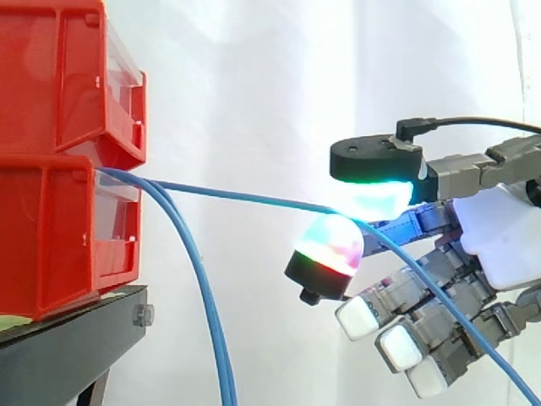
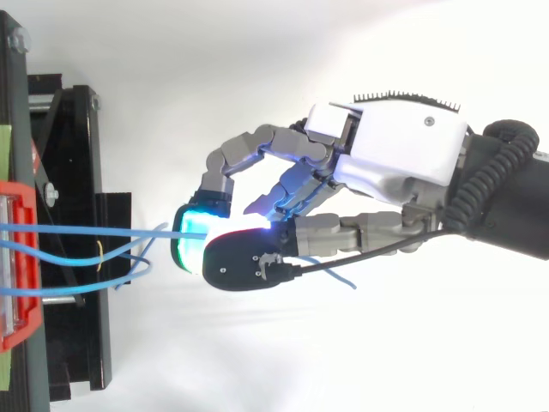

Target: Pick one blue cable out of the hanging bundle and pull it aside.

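Observation:
Several thin blue cables come out of the lower red bin [image 1: 51, 237] at the left. Most of them hang down as a bundle [image 1: 207, 313] beside the black stand. One blue cable [image 1: 237, 196] runs taut and nearly level to the right, away from the bundle, into my hand [image 1: 507, 237]. It is pinched there between a cyan-glowing pad above and a red-green glowing fingertip [image 1: 334, 245] below. Its loose end trails down to the right past the other curled fingers. From above, the hand [image 2: 403, 154] holds the same cable [image 2: 103, 230] well right of the bin [image 2: 17, 257].
A second red bin [image 1: 59, 85] sits stacked on the lower one, both on the black stand [image 1: 68, 347] at the left. A white curtain hangs behind. The top view shows the stand's frame [image 2: 77, 172] with the other cables looping at its edge.

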